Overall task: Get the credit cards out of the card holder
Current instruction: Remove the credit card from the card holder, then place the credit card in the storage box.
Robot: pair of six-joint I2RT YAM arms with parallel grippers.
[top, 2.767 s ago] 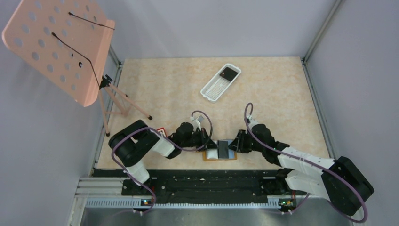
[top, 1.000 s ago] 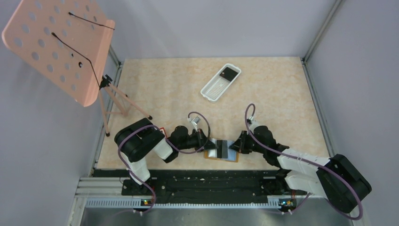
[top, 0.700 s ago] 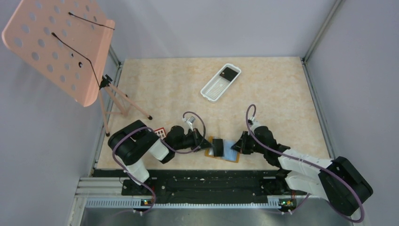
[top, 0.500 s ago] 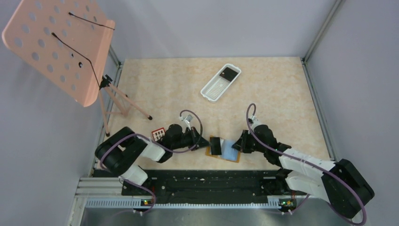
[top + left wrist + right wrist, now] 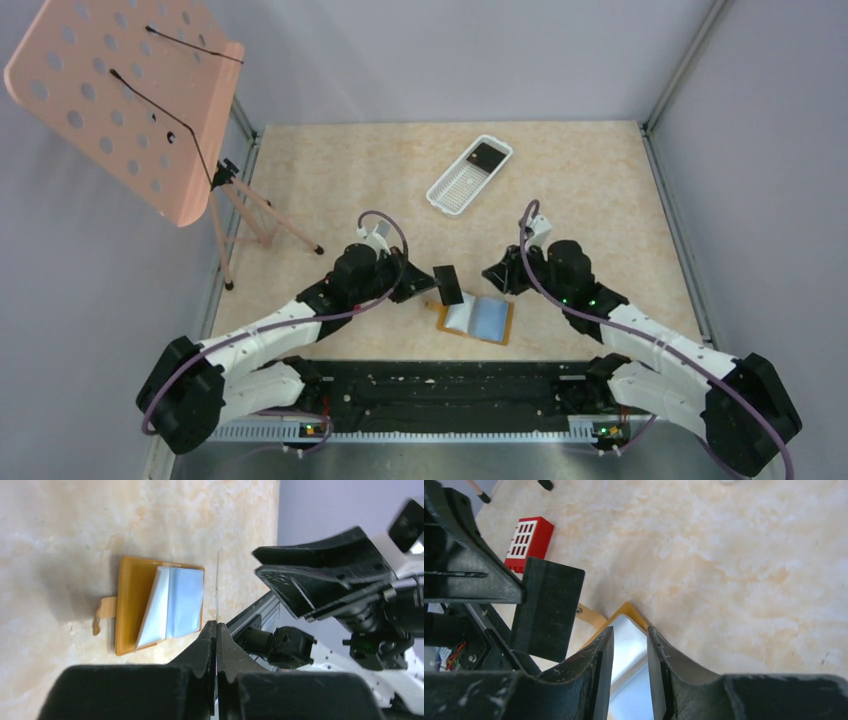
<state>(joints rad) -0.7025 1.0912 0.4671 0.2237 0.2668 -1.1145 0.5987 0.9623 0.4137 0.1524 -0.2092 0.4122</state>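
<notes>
The tan card holder (image 5: 477,319) lies open on the table near the front edge, pale blue panels (image 5: 177,607) showing inside. My left gripper (image 5: 432,287) hovers just left of and above it, shut on a dark credit card (image 5: 447,284). In the left wrist view that card (image 5: 218,590) is a thin edge-on line between the pressed fingers (image 5: 217,630). My right gripper (image 5: 493,275) is raised above the holder's right side, open, with nothing between its fingers (image 5: 630,640). Through the gap the right wrist view shows the holder (image 5: 631,625), and the held card (image 5: 546,610) to its left.
A white slotted tray (image 5: 462,180) with a dark card (image 5: 487,154) in it sits at the back centre. A pink perforated music stand (image 5: 120,100) on a tripod stands at the far left. A small red block (image 5: 529,537) lies on the table beyond the left gripper.
My left gripper drew the dark card out of the holder to the left and lifted it. My right gripper opened, let go of the holder and rose away from it.
</notes>
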